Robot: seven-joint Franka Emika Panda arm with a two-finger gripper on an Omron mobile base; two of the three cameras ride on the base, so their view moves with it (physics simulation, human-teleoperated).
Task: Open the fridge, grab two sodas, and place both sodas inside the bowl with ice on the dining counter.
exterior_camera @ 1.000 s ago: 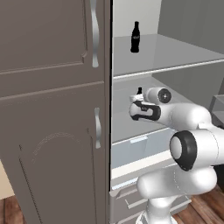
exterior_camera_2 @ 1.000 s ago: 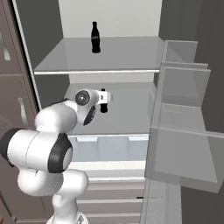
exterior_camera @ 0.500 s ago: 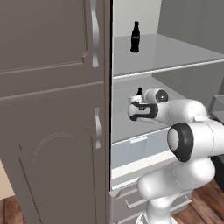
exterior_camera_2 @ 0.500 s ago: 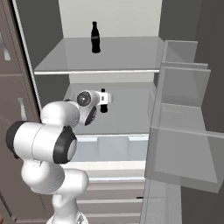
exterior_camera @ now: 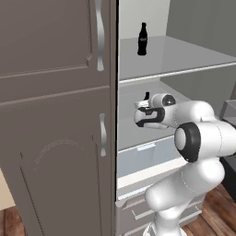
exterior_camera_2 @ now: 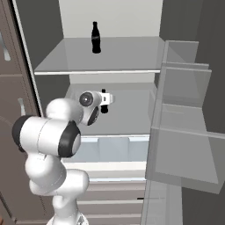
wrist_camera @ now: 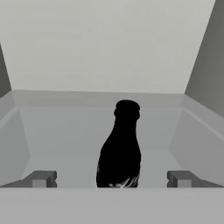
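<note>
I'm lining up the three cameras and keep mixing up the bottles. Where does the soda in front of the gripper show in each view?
Left base view: lower soda, only its neck peeking above the gripper, middle shelf.
Right base view: lower soda, partly hidden behind the hand, centre.
Hand view: lower soda, upright, centred between the open fingertips.
Shared landmark: upper soda on the shelf above, in both base views.

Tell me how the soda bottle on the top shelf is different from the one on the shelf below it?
The top-shelf soda stands alone, far from the arm; the lower soda stands right in front of the open pincer, centred between its tips. The top-shelf soda shows whole from the base views; the lower soda is partly hidden behind the robot's hand there. Both are small black bottles with narrow necks, standing upright inside the open fridge.
</note>
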